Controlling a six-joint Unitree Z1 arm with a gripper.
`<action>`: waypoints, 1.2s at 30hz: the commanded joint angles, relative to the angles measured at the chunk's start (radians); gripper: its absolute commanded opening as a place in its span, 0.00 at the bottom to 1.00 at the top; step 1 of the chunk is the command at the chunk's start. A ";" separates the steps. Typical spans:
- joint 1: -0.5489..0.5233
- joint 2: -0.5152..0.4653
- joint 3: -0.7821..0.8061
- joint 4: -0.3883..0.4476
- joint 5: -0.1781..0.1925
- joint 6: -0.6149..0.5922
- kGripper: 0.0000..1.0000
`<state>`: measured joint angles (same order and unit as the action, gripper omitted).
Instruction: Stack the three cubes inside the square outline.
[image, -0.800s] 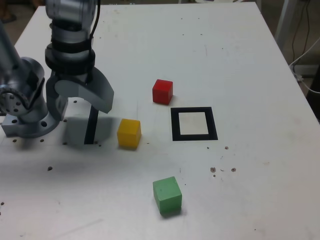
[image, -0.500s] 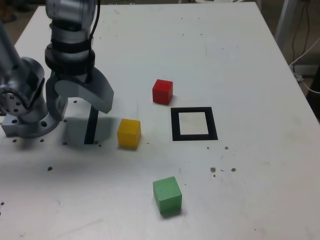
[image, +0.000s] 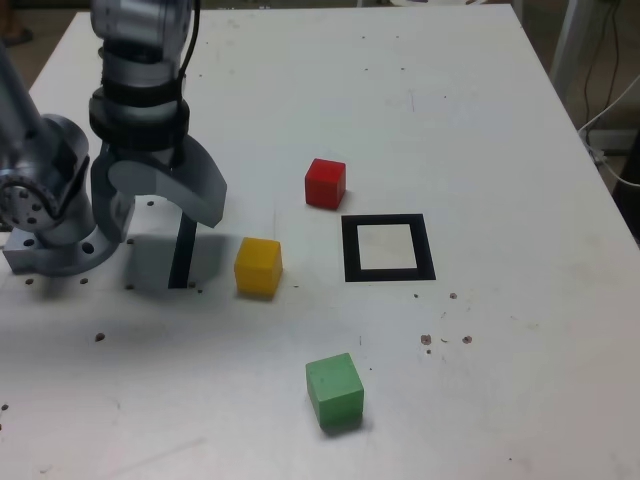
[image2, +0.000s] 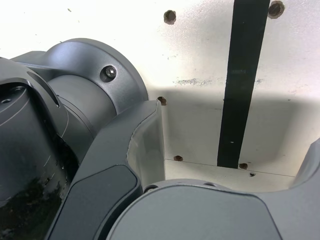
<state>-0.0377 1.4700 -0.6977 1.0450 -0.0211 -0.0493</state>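
Cubes first: from my remote seat I see all three lying apart on the white table (image: 520, 120), none inside the square outline (image: 388, 248). The yellow cube (image: 258, 266) sits nearest my gripper (image: 160, 205), just toward the exterior view's right of it. The red cube (image: 325, 183) lies just beyond the outline's far left corner, and the green cube (image: 333, 391) lies well apart in the foreground. My claw hangs with its jaws spread wide, holding nothing, over the straight black strip (image2: 240, 85). Compared with the earlier frames, nothing has shifted.
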 joint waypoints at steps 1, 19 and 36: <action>0.001 -0.003 -0.009 0.001 0.003 0.001 0.99; 0.001 0.030 -0.078 0.005 0.042 0.025 0.99; 0.064 0.163 -0.239 0.034 0.145 0.216 0.99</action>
<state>0.0184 1.6231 -0.9192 1.0713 0.1145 0.1533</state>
